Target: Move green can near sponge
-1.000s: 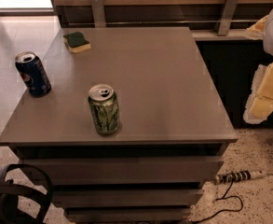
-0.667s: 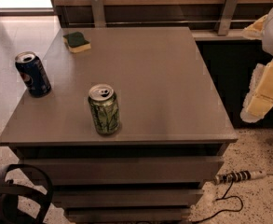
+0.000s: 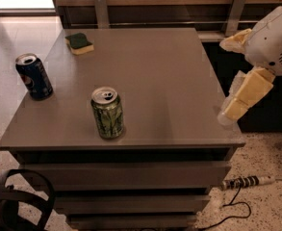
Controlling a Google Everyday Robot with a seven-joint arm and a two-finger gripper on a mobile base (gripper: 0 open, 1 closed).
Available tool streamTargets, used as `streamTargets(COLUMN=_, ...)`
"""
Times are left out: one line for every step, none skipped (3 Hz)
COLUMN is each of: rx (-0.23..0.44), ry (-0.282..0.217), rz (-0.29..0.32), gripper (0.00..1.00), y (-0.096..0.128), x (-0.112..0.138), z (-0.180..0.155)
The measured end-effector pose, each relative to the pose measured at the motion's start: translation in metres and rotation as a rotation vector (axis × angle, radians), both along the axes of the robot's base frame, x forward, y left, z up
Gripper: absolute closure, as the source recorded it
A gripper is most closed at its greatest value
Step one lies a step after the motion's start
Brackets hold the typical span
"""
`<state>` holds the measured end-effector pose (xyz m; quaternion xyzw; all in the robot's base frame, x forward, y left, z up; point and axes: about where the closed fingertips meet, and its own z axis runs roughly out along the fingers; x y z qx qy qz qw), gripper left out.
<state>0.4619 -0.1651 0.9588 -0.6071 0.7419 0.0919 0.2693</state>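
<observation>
Green can: the green can (image 3: 108, 113) stands upright on the grey table (image 3: 169, 81), towards the front edge and left of the middle, its silver top and pull tab facing up.

Sponge: the sponge (image 3: 79, 43) lies flat at the far left corner of the table, dark green side up over the pale yellow body. It is well apart from the green can, which stands nearer the front and a little to the right of it.

Blue can: a dark blue Pepsi can (image 3: 33, 76) stands upright close to the table's left edge, between the sponge and the green can in depth, touching neither.

Gripper: the gripper (image 3: 239, 100) hangs off the table's right edge, pale yellow, pointing down and to the left, its tip well above the tabletop near the front right corner.

Gripper state: it is set wide open.

Can relative to gripper: the green can is well to the left of the gripper, with most of the table's width between them, at roughly the same depth.

Arm: the white arm housing (image 3: 275, 42) sits above and to the right of the gripper, at the picture's right edge.

Floor: a power strip (image 3: 249, 181) with a black cable lies on the speckled floor to the right of the table's base.
</observation>
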Motion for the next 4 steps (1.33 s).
streamTargets(rx=0.155, ry=0.000, rz=0.059, gripper=0.00, y=0.039, x=0.005, z=-0.018)
streamTargets(rx=0.277, ry=-0.007, rz=0.096, gripper=0.00, y=0.072, x=0.009, z=-0.035)
streamTargets(rx=0.396, ry=-0.025, rz=0.128, gripper=0.00, y=0.105, x=0.017, z=-0.051)
streamTargets(rx=0.502, ry=-0.049, rz=0.150, gripper=0.00, y=0.131, x=0.024, z=-0.061)
